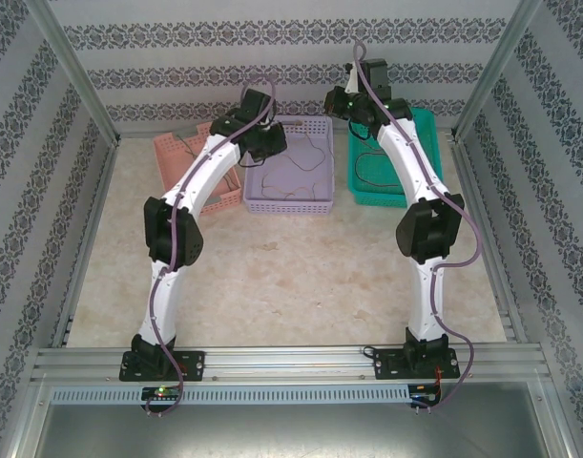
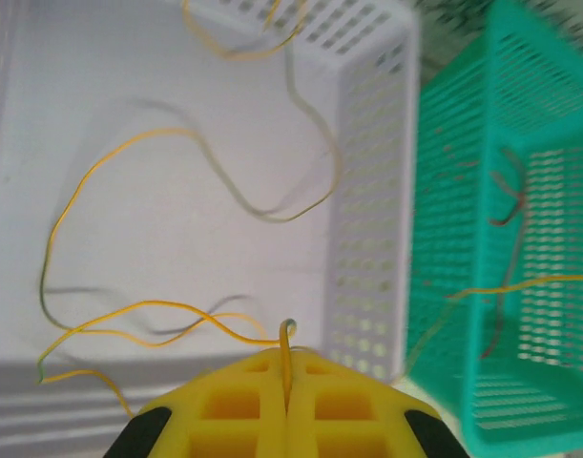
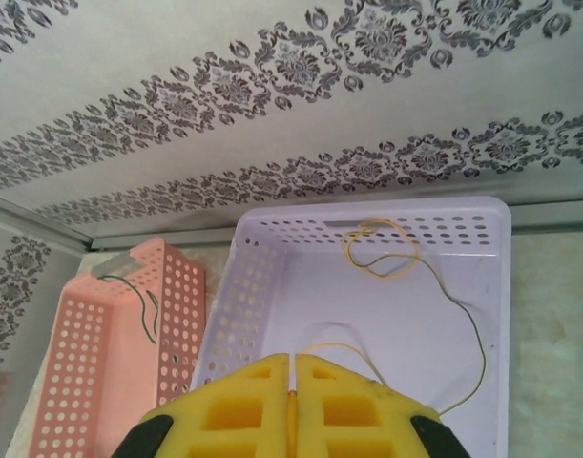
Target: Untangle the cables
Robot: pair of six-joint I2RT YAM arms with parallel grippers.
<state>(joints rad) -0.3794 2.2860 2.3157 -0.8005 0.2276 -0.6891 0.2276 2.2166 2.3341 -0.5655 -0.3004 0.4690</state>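
Yellow cables (image 2: 157, 310) curl across the floor of the lilac basket (image 2: 367, 191). My left gripper (image 2: 287, 355) is shut on one of them, and its end sticks up between the yellow fingers (image 2: 234, 410). From the top view, that gripper (image 1: 269, 143) hangs over the lilac basket's left side. My right gripper (image 3: 292, 361) is shut on a yellow cable (image 3: 334, 348) that runs down into the lilac basket (image 3: 262, 286); another yellow loop (image 3: 377, 253) lies at the far wall. A reddish-brown cable (image 2: 510, 196) lies in the teal basket (image 2: 558, 114). A green cable (image 3: 148, 310) lies in the pink basket (image 3: 91, 353).
Three baskets stand in a row at the back of the table: pink (image 1: 176, 157), lilac (image 1: 310, 200) and teal (image 1: 429, 143). Patterned walls and metal frame posts (image 1: 76, 86) enclose the sides and rear. The beige tabletop (image 1: 291, 277) stretches between the arms.
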